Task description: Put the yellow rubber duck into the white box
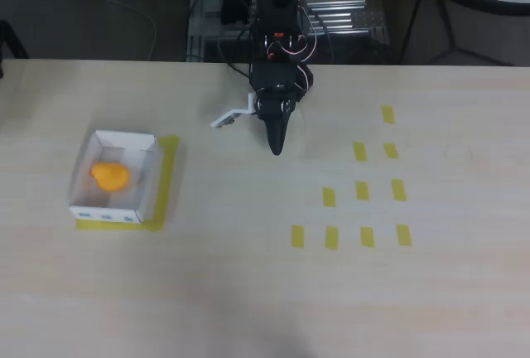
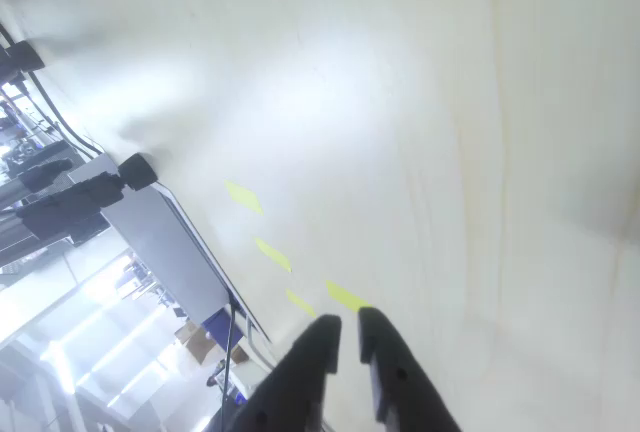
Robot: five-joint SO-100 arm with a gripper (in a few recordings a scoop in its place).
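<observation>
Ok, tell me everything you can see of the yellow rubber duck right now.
In the overhead view the yellow rubber duck is a small rounded orange-yellow toy of soft-looking rubber, its face too small to make out. It lies inside the white box, toward the box's left side, resting on the floor of it. Nothing grips it: the end effector is far off to the right, above bare table.
</observation>
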